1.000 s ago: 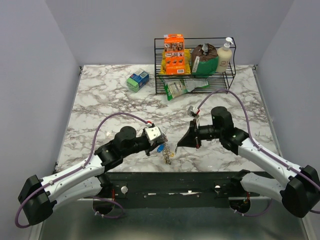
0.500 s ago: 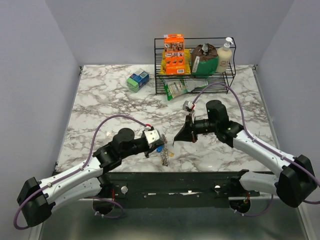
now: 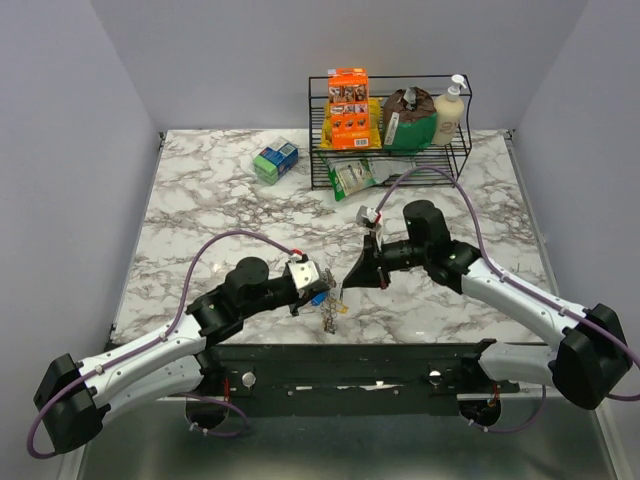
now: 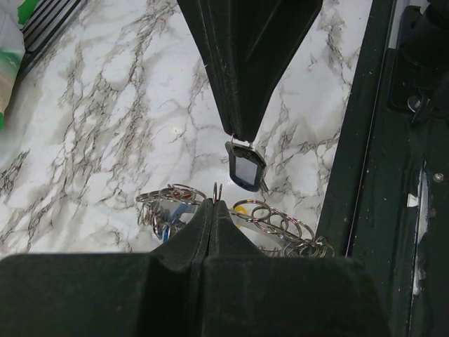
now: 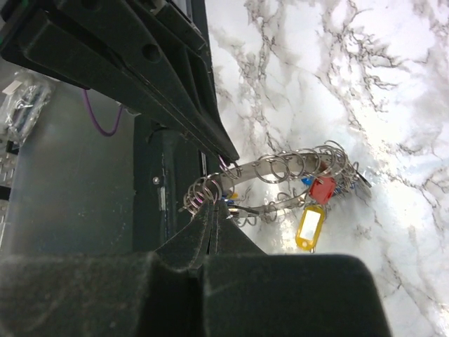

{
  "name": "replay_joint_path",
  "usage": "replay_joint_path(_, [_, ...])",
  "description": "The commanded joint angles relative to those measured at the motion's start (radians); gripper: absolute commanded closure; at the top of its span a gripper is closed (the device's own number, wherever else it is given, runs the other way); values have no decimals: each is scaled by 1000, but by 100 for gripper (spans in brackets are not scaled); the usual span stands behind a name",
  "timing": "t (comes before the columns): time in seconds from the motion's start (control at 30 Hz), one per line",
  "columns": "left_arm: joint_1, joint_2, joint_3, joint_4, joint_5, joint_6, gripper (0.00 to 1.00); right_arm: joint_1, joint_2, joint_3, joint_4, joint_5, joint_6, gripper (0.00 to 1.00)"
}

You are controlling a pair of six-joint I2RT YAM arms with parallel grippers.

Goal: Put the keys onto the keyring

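Left tool (image 3: 324,298) is clenched on the keyring (image 3: 331,315), lower centre of the top view, at the near edge of the desk (image 3: 210,200). Right tool (image 3: 345,287) is clenched on a black key (image 4: 245,169), tip just beside the left tool. Red key (image 5: 321,188) and yellow key (image 5: 309,226) hang off the keyring.

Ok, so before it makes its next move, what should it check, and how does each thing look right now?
1. Left tool gripping the keyring: ok, shut on its wire.
2. Right tool holding the black key tag: ok, pinched by its small ring.
3. That small ring lined up with the keyring's opening: cannot tell.
4. Red key tag and yellow key tag hanging from the keyring: ok.
5. Tools not touching each other: ok.
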Motion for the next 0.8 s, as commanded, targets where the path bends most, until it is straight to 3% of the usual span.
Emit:
replay_joint_path(0.0, [-6,-3,3,74,22,8,100,31,13,40,-9,-24,-23,100])
replay_joint_path(0.77, [-26,-1,1,83,22,-12,100,69,69,81,-29,16,-34,100])
